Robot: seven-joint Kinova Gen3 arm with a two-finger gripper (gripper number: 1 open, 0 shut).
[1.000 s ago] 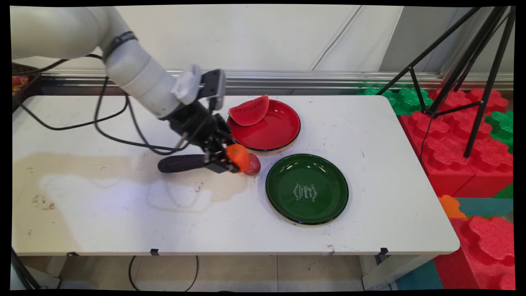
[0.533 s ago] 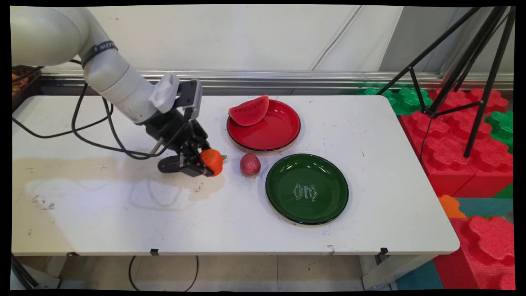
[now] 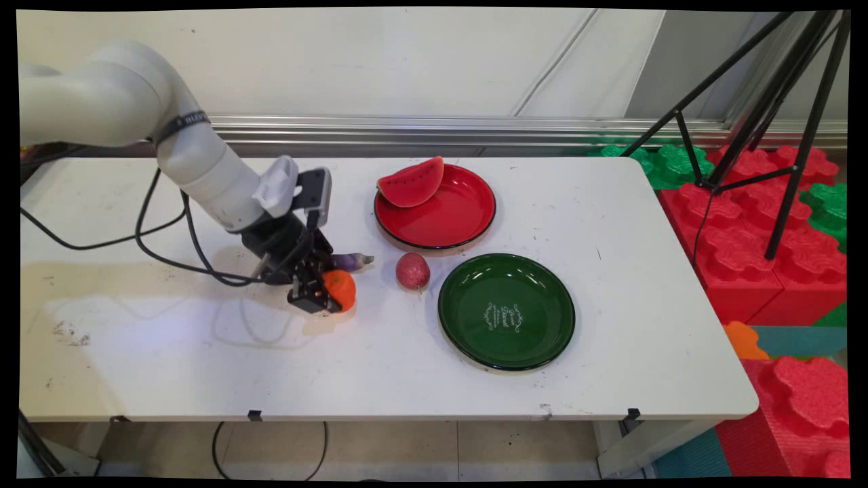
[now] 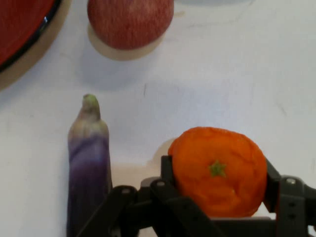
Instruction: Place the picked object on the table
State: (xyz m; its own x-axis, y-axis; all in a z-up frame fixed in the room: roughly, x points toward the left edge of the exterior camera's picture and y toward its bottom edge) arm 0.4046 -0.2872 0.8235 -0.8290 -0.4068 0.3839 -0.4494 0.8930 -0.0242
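In the main view the white arm (image 3: pixel 196 163) enters from the upper left of the frame, bends down and to the right, and ends left of centre in the black gripper (image 3: pixel 324 295), which points down toward the white table (image 3: pixel 169 352); black cables hang from the arm and loop over the table at the left. The gripper is clamped on an orange (image 3: pixel 340 290), which sits at its lower right tip, low over the table; whether the fruit touches the surface cannot be told here. Just above and right of the orange, a purple eggplant (image 3: pixel 351 260) lies on the table, its left part hidden behind the gripper; right of it lies a reddish round fruit (image 3: pixel 413 270). A red plate (image 3: pixel 461 217) stands above centre, with a watermelon slice (image 3: pixel 411 183) propped on its upper left rim; a green plate (image 3: pixel 536 285) stands right of centre, lower than the red one, holding nothing; the round fruit lies between the two plates, near both.

In the hand view the gripper (image 4: pixel 217 182) rises from the bottom edge, its two fingers (image 4: pixel 167 170) pressed against the left and right sides of the orange (image 4: pixel 217 170), whose green stem mark faces the camera; the eggplant (image 4: pixel 89 158) lies just left of the gripper, stem end toward the top; the reddish round fruit (image 4: pixel 129 19) sits at the top edge, apart from the eggplant; the rim of the red plate (image 4: pixel 19 29) shows in the upper left corner.
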